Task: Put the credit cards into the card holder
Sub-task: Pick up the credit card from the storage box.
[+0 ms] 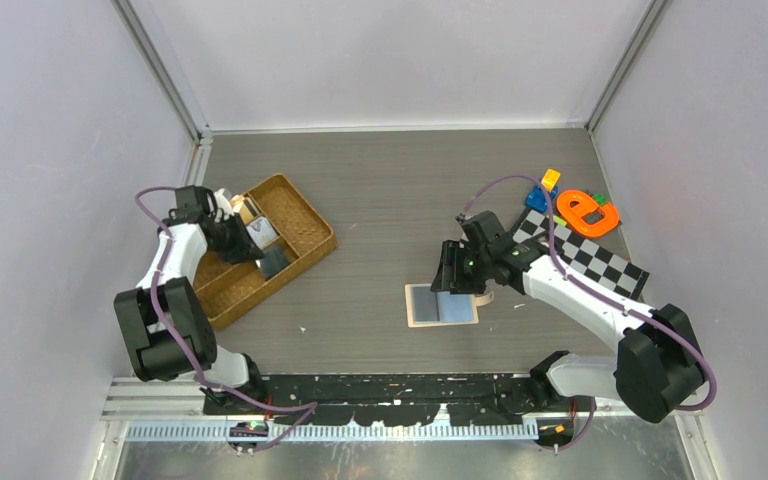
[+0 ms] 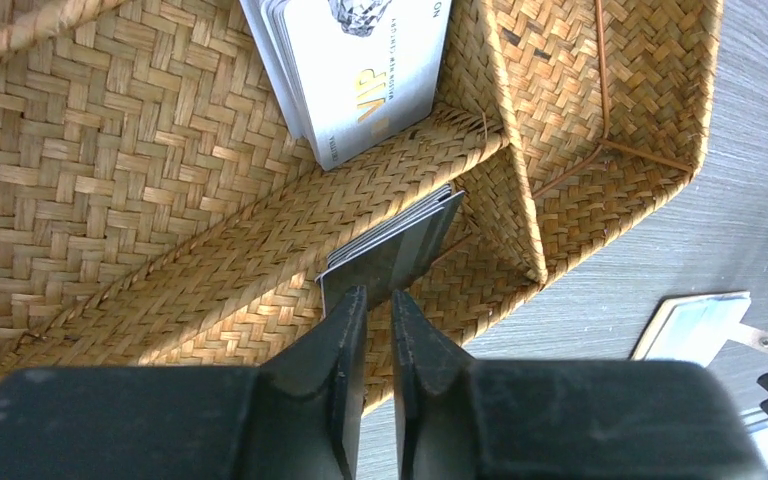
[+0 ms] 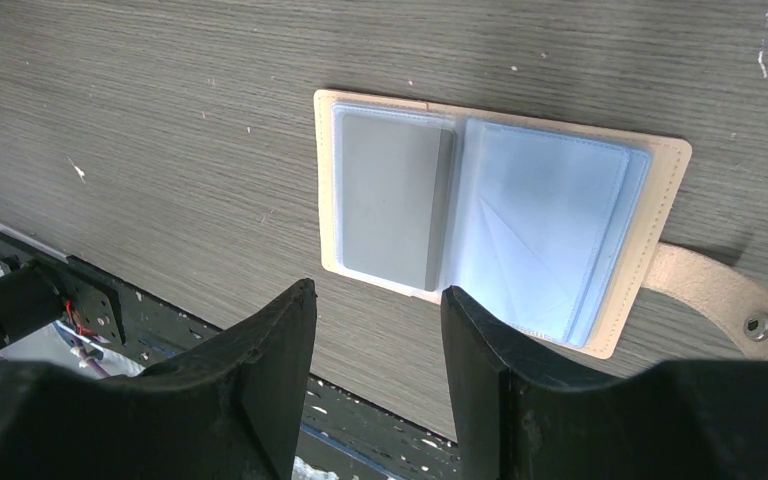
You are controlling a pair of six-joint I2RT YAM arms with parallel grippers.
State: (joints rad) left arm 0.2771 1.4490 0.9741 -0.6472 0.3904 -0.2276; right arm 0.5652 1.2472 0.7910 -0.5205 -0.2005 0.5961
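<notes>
The card holder lies open on the table, its peach tab to the right. A grey card sits in its left pocket; the pale right pocket looks bare. My right gripper hangs open just above its far edge, holding nothing. More credit cards stay in the wicker tray: a dark-banded stack in one compartment and a silver stack in another. My left gripper hovers right at the dark stack's edge, jaws a narrow slit apart with nothing between them.
The wicker tray stands at the left with dividers inside. A checkerboard mat lies at the right, with an orange toy, a blue block and a yellow block behind it. Side walls close in.
</notes>
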